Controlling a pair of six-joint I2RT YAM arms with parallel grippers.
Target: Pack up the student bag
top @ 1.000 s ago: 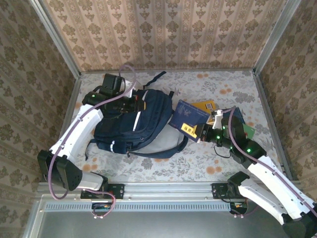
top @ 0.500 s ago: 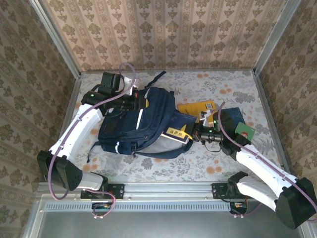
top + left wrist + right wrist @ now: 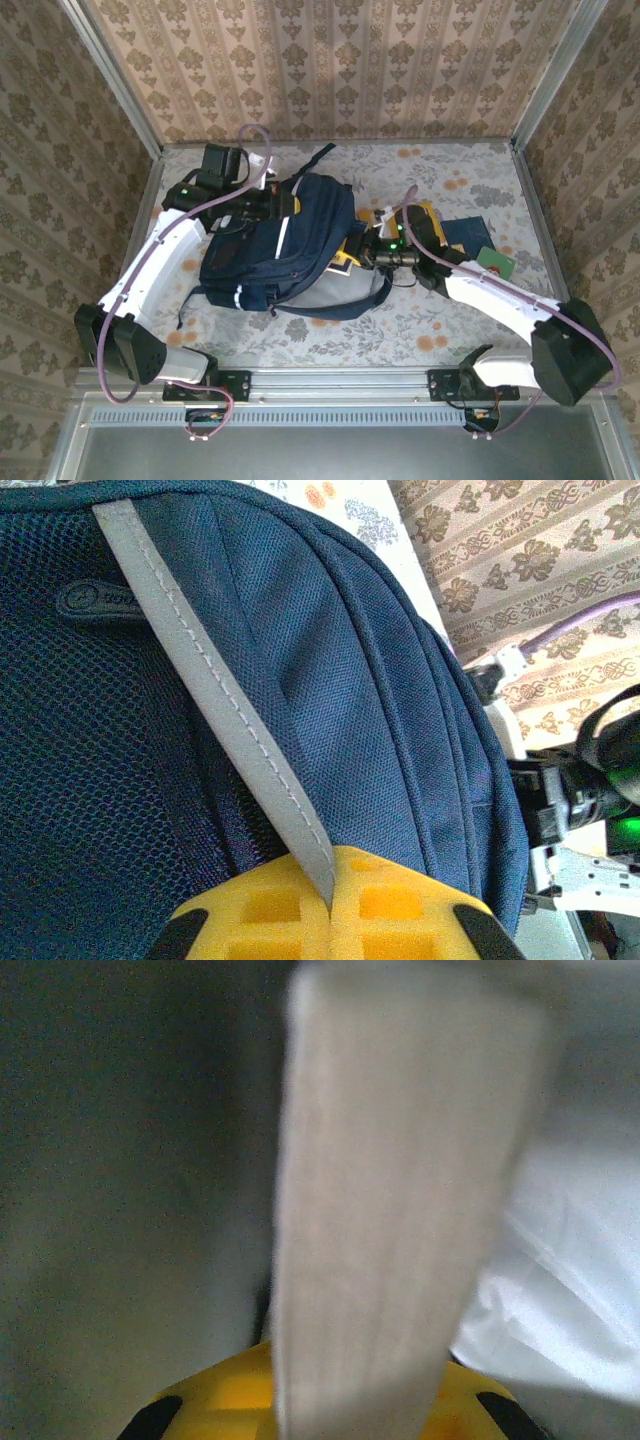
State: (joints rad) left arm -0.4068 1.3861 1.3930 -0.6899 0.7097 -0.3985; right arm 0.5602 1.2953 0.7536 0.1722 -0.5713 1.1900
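Note:
The student bag (image 3: 285, 245) lies on its side left of centre, dark navy with a white stripe. My left gripper (image 3: 283, 207) is at its top edge. In the left wrist view the yellow fingers (image 3: 400, 915) are shut on the bag's grey reflective stripe (image 3: 225, 705). My right gripper (image 3: 362, 252) reaches into the bag's open mouth on the right. In the right wrist view it (image 3: 350, 1410) is shut on a book, whose pale page edge (image 3: 400, 1210) stands up between the jaws. Around the book is the bag's dim grey inside (image 3: 120, 1180). Most of the book is hidden within the bag.
A yellow book (image 3: 420, 212) and a dark blue book (image 3: 467, 232) lie right of the bag, with a small green item (image 3: 493, 262) beside them. Metal rails and patterned walls close in the flowered tabletop (image 3: 430, 320).
My right gripper has moved left with the blue book, from beside the bag into its mouth. The bag's top bulges up more. The left gripper has kept its hold.

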